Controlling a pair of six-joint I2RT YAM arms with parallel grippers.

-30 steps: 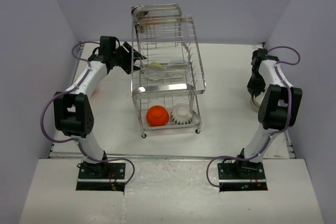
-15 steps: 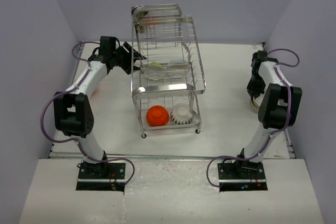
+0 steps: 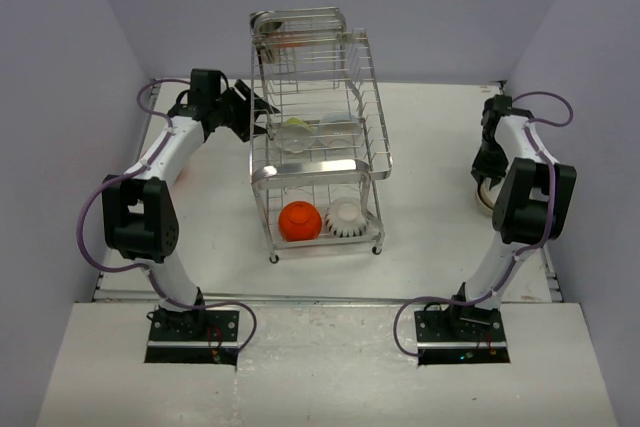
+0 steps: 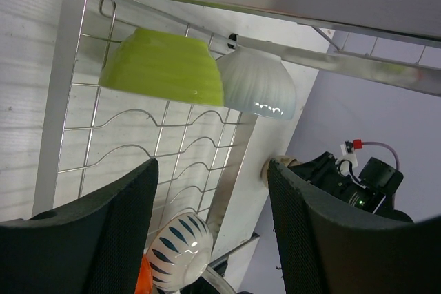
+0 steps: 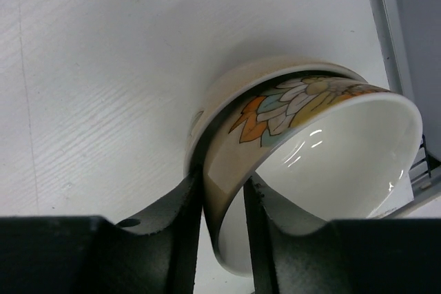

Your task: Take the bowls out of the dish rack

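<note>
The chrome dish rack (image 3: 310, 169) stands mid-table. Its lower tier holds an orange bowl (image 3: 299, 220) and a white ribbed bowl (image 3: 344, 217). The upper tier holds a yellow-green bowl (image 3: 294, 134) and a white bowl (image 3: 335, 130). My left gripper (image 3: 262, 112) is open at the rack's left side. In the left wrist view it (image 4: 212, 166) faces the green bowl (image 4: 162, 67), a ribbed white bowl (image 4: 256, 87) and a blue-striped bowl (image 4: 178, 251). My right gripper (image 5: 224, 180) is opening around the wall of a leaf-patterned bowl (image 5: 331, 149), tilted in a cream bowl (image 5: 234, 84).
The right gripper's bowls (image 3: 483, 192) are at the table's far right edge, close to the metal border strip (image 5: 386, 25) and the side wall. Something orange (image 3: 285, 44) shows at the top back of the rack. Purple walls close in the table on three sides.
The right wrist has shifted slightly toward the right edge with the patterned bowl. The left arm and the rack's bowls have not moved.
</note>
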